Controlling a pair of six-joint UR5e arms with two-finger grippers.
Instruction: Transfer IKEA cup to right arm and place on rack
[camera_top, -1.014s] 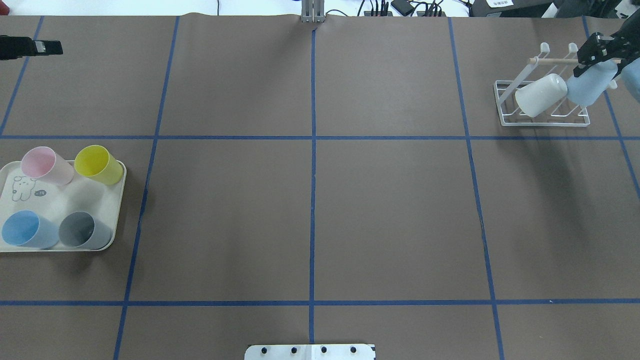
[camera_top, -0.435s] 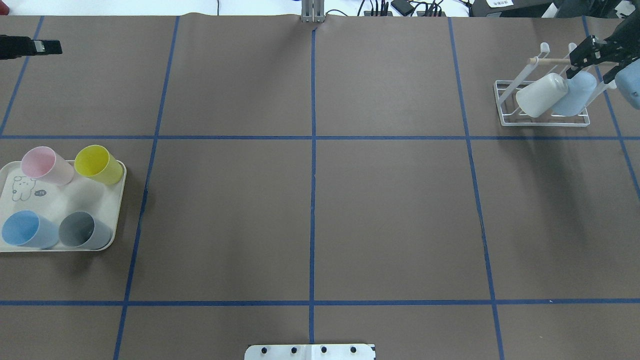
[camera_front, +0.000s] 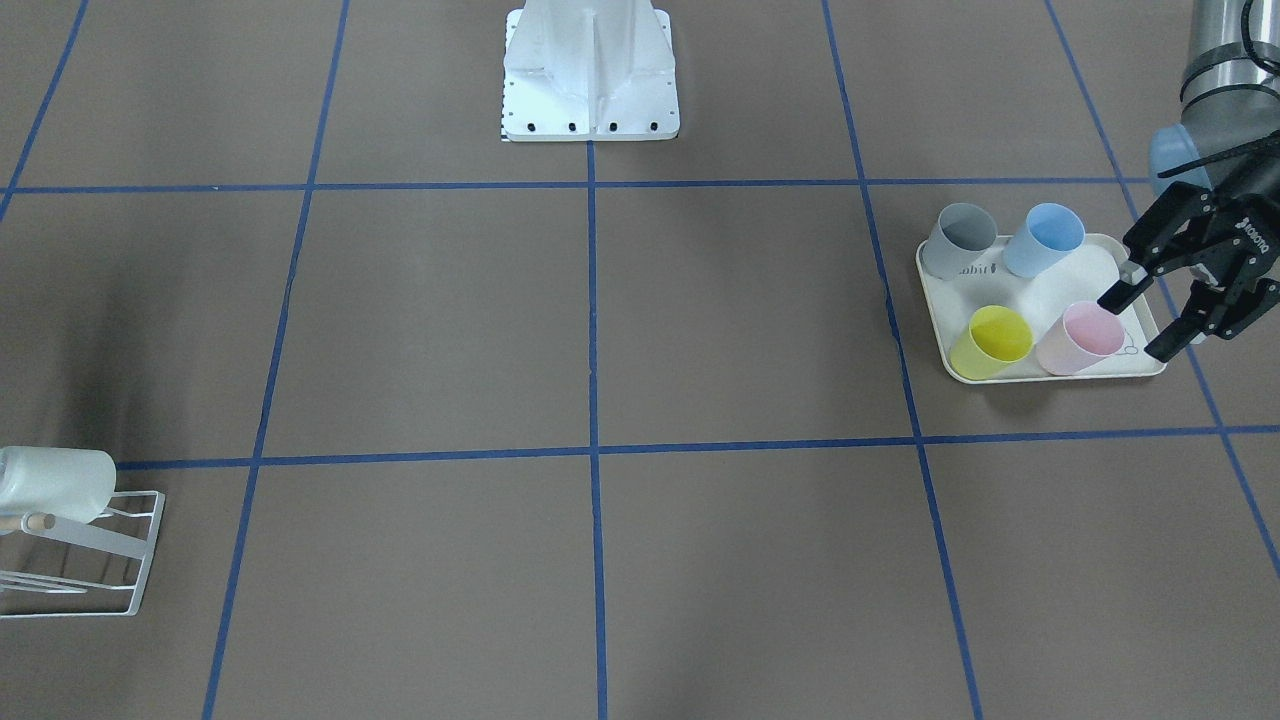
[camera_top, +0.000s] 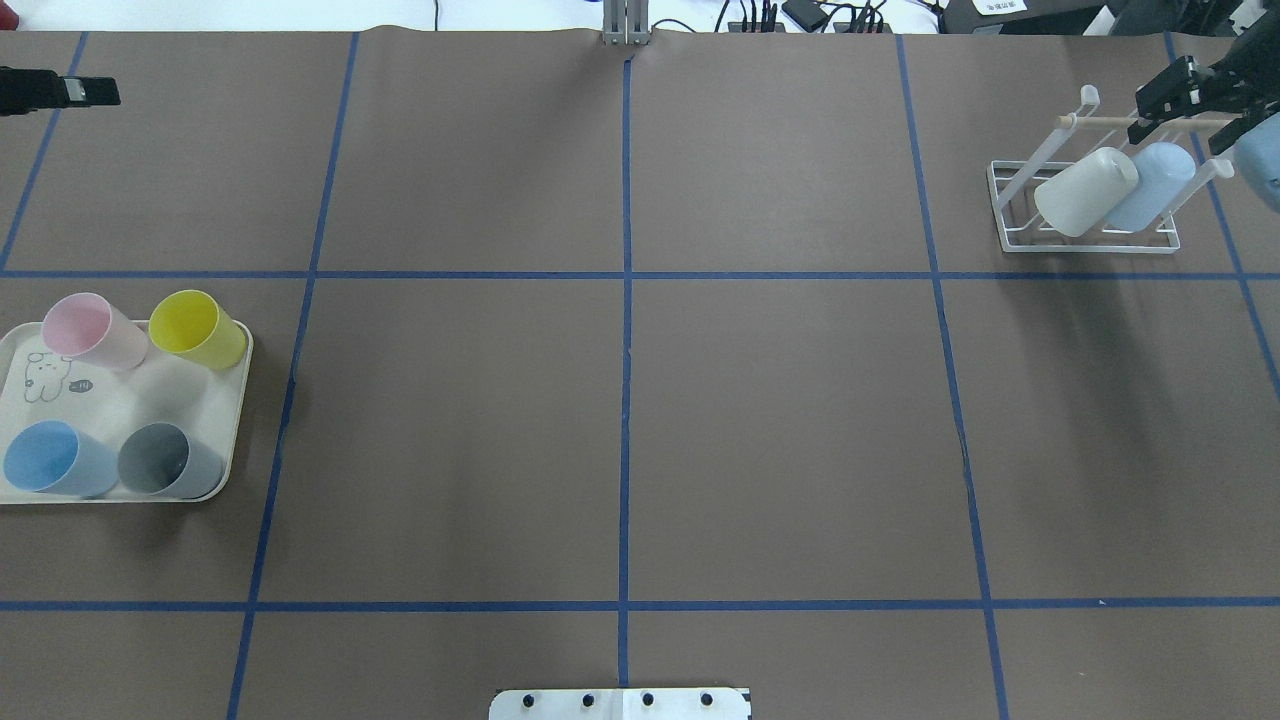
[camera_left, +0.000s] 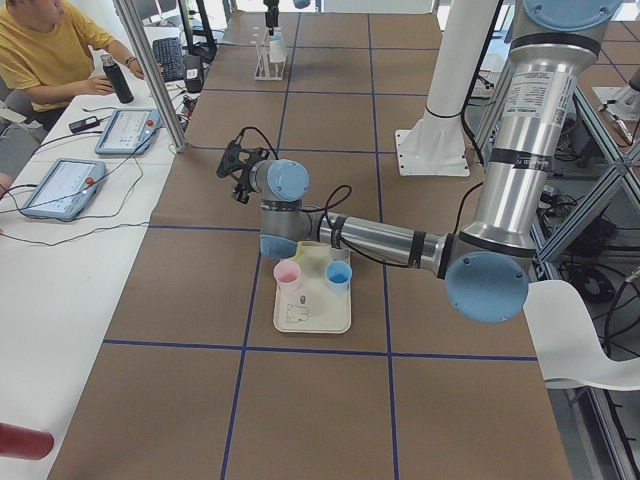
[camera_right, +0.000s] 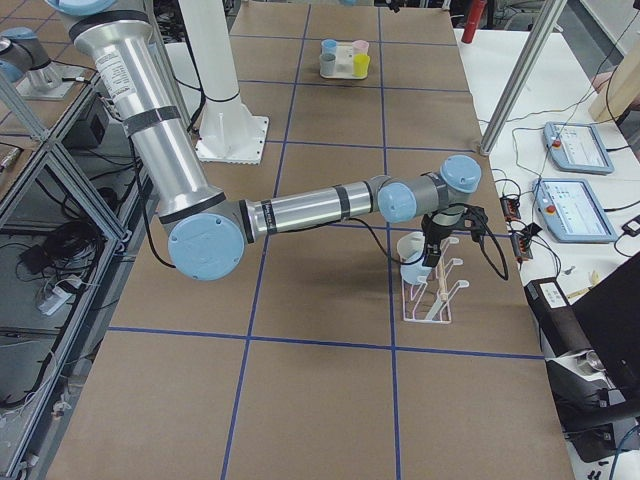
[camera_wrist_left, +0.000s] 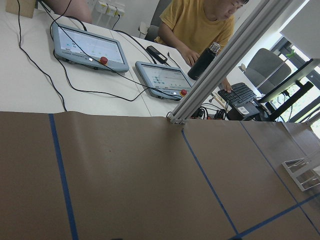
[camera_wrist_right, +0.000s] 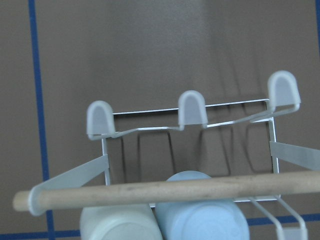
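The light blue IKEA cup (camera_top: 1150, 185) hangs mouth-down on a prong of the white wire rack (camera_top: 1010, 215), touching a white cup (camera_top: 1085, 192) beside it. My right gripper (camera_top: 1192, 112) is open and empty, just above and behind the rack's wooden dowel (camera_wrist_right: 165, 190), clear of the cup. In the right wrist view the blue cup (camera_wrist_right: 200, 220) and the white cup (camera_wrist_right: 117, 225) sit under the dowel. My left gripper (camera_front: 1140, 320) is open and empty, hovering high, well beyond the tray's pink-cup side.
A cream tray (camera_top: 120, 405) at the table's left edge holds pink, yellow (camera_top: 198, 328), blue (camera_top: 55, 458) and grey (camera_top: 168, 460) cups. A person sits at the side desk with tablets (camera_wrist_left: 87, 47). An aluminium post (camera_wrist_left: 220, 70) stands at the table's far edge.
My right gripper let go of the blue cup and drew up and back. The cup settled lower on the rack against the white cup. The left arm barely moved.
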